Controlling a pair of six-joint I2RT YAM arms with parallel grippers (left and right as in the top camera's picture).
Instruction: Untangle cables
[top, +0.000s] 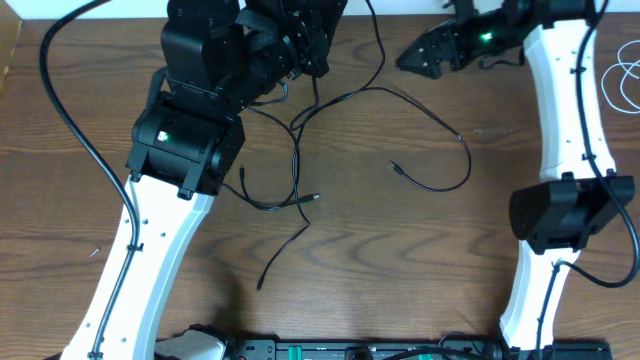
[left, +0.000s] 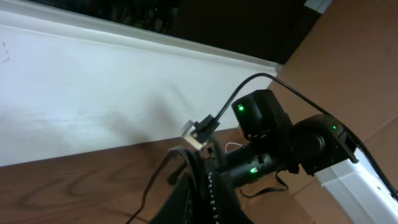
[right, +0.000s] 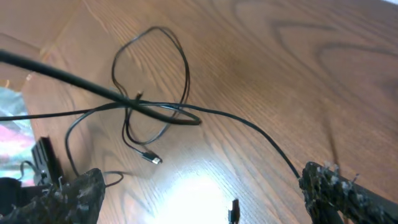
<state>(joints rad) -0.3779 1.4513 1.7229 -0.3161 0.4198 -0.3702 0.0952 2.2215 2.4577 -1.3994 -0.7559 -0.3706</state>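
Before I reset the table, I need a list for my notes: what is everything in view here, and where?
thin black cables: several, exact count unclear, black, tangled at the table's centre
thin white cable: one, white, looped at the table's right edge
brown wooden table: one, brown, under everything
black bar with green parts: one, black, by the arms' bases
left gripper: one, black, shut, over the tangle
right gripper: one, black, open, to the right of the tangle
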